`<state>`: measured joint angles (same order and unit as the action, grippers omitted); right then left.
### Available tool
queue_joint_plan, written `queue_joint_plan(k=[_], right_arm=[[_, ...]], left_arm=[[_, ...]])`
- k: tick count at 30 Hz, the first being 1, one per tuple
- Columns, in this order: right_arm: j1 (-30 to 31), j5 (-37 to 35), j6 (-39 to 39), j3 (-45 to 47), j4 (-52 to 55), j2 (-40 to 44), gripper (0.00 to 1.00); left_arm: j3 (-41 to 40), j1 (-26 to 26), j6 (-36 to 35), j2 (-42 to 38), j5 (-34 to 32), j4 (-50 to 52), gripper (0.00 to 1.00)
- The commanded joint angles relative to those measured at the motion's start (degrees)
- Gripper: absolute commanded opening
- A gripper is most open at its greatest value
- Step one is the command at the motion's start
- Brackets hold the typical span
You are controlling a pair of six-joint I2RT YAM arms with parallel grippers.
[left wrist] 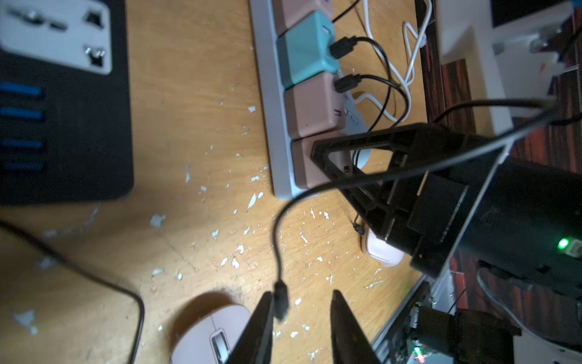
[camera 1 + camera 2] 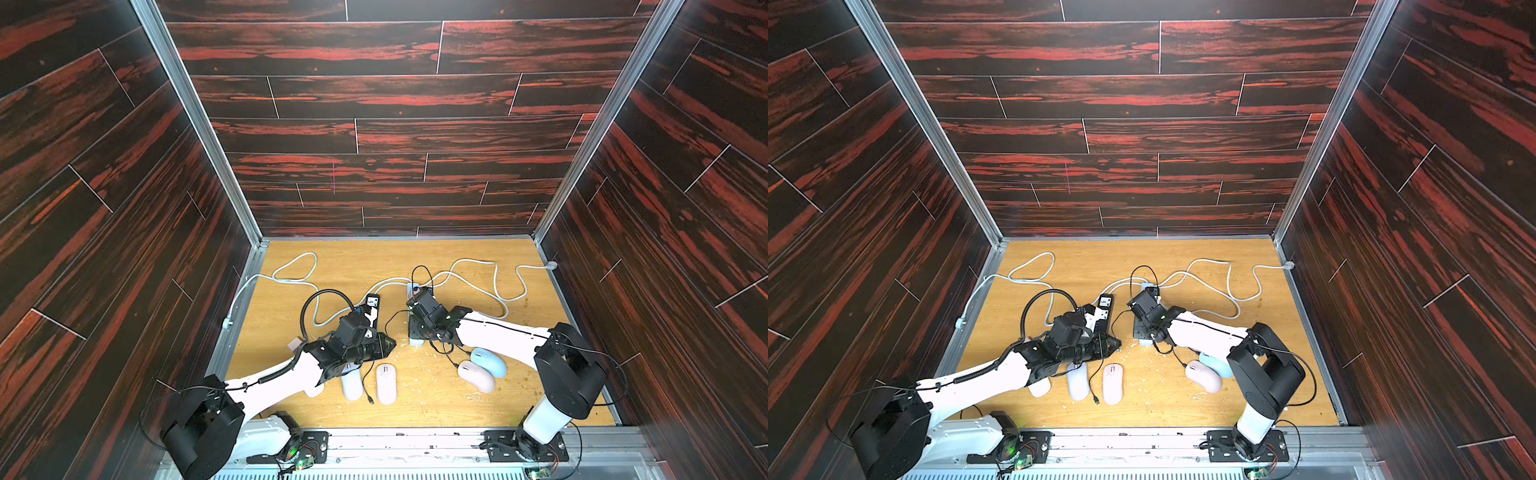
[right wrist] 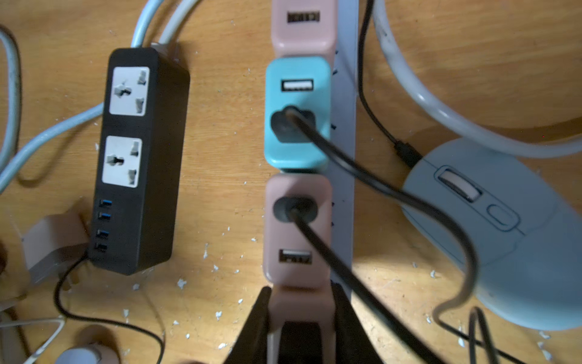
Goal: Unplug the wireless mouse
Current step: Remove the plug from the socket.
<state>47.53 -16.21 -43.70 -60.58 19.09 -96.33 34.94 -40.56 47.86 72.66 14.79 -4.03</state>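
Note:
A pink mouse lies on the table close under my left gripper. The left jaws stand open. A small black cable plug hangs loose against one finger, apart from the mouse. My right gripper is shut on the end pink charger of the white power strip. A teal charger and a second pink charger each hold a black cable. A blue mouse has a cable plugged into its front.
A black power strip lies beside the white one. A white mouse sits by the left arm. A pink mouse and the blue mouse lie under the right arm. White cords loop at the back.

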Motion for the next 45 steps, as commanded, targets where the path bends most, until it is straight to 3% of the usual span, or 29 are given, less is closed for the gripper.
queue_joint_plan(k=[1, 9, 20, 27, 41, 45], right_arm=[[0.1, 2.8, -1.0, -0.7, -0.3, 2.9, 0.11], [2.0, -7.4, 0.9, -9.4, 14.5, -1.4, 0.11], [0.2, 2.7, -1.6, -7.0, 5.2, 0.4, 0.08], [-2.0, 7.5, -2.9, -4.6, 1.7, 2.5, 0.07], [-3.5, 10.9, -3.2, -2.4, -1.1, 4.2, 0.07], [-3.5, 11.3, -3.4, -1.9, -1.5, 4.5, 0.06]], left_arm=[[3.2, 0.1, -3.9, 1.7, -0.3, 2.4, 0.40], [3.4, 0.0, -4.6, 2.4, -0.9, 2.2, 0.39], [0.5, 0.0, -1.2, 6.1, -1.0, -7.2, 0.48], [2.0, 0.1, 1.6, 13.7, 0.4, -16.9, 0.60], [4.2, 0.2, 4.6, 25.3, 2.7, -26.7, 0.62], [4.7, 0.4, 5.8, 27.4, 3.4, -29.4, 0.58]])
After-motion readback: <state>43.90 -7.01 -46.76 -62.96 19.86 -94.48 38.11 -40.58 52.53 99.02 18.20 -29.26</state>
